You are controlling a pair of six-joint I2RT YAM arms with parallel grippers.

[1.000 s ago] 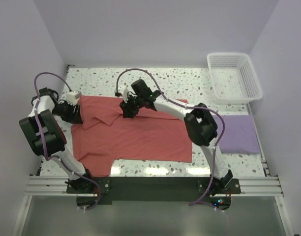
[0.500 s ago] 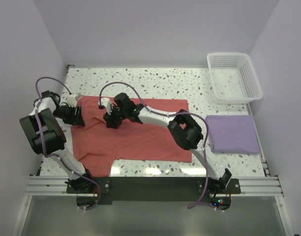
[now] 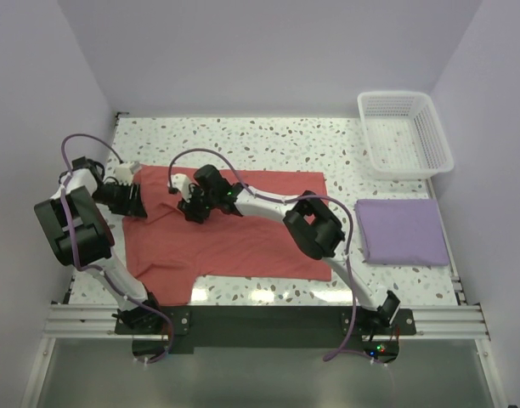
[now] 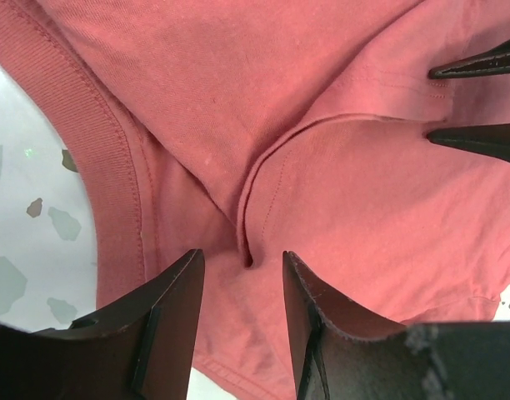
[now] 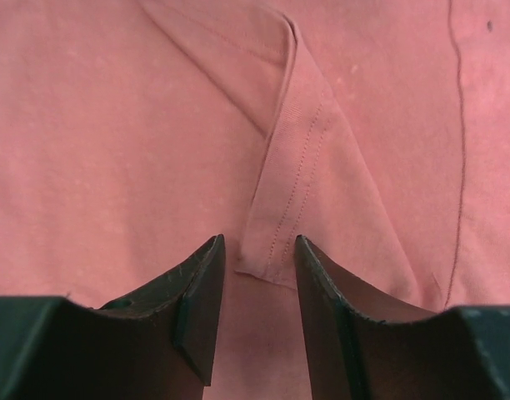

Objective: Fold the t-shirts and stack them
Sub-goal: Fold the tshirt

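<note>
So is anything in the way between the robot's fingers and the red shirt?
Nothing visible is. Both wrist views show only cloth under the fingers. The left fingers are open and hang right over a fold in the red t-shirt. The right fingers are open over a stitched sleeve hem.

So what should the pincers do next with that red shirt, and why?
Probably shut the right pincer on the sleeve hem of the red t-shirt: its fingers stand open astride that folded edge, gripping nothing. The left pincer also straddles a crease, open.
</note>
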